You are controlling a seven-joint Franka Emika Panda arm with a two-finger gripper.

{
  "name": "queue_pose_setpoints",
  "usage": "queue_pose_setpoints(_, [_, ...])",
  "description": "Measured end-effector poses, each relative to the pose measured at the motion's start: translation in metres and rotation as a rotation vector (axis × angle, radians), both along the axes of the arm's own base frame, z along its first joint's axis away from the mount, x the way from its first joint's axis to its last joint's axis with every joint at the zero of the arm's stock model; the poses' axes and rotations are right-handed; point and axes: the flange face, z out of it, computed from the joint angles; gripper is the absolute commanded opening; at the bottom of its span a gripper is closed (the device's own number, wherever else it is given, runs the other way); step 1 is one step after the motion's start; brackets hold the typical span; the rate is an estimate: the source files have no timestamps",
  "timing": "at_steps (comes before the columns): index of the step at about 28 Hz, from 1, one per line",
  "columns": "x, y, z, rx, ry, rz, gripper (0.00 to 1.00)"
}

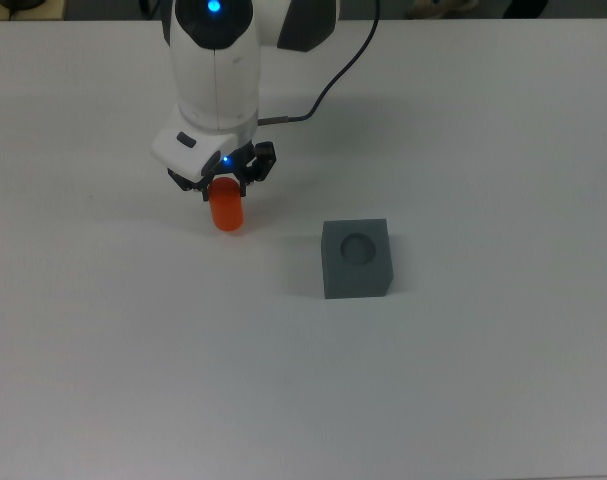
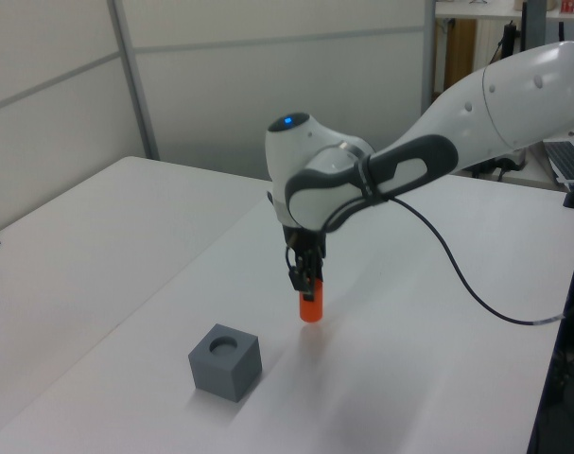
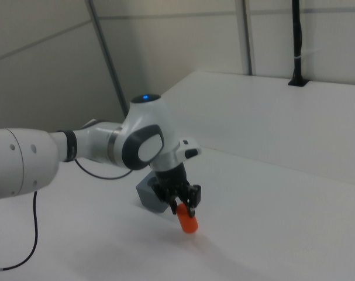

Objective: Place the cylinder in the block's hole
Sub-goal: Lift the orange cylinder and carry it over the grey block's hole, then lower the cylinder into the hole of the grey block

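Cylinder [image 2: 309, 308] in tool [image 2: 305, 282] — off table, apart from block [image 2: 225, 360].

Cylinder [image 1: 226, 211] held off the table [image 1: 483, 380] under the gripper [image 1: 223, 187], block [image 1: 357, 258] apart toward the top view's lower right

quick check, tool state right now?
Tool: closed on the orange cylinder, which hangs clear of the table in the left view.
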Motion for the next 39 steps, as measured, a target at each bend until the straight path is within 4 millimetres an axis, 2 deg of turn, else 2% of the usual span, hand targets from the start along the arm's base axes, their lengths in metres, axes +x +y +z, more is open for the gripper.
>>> queue_pose_setpoints(6, [0.013,0.025,0.051,0.068,-0.034,-0.044,0.15])
queue_pose_setpoints(10, [0.021,0.043,0.076,0.103,-0.062,-0.067,0.15])
queue_pose_setpoints(12, [0.025,0.049,0.081,0.114,-0.074,-0.077,0.16])
queue_pose_setpoints(17, [0.040,0.069,0.082,0.132,-0.091,-0.086,0.16])
queue_pose_setpoints(25, [0.057,0.114,0.067,0.164,-0.085,-0.066,0.17])
queue_pose_setpoints(31, [0.057,0.137,0.070,0.172,-0.093,-0.039,0.18])
queue_pose_setpoints(39, [0.054,0.156,0.069,0.173,-0.089,-0.013,0.20])
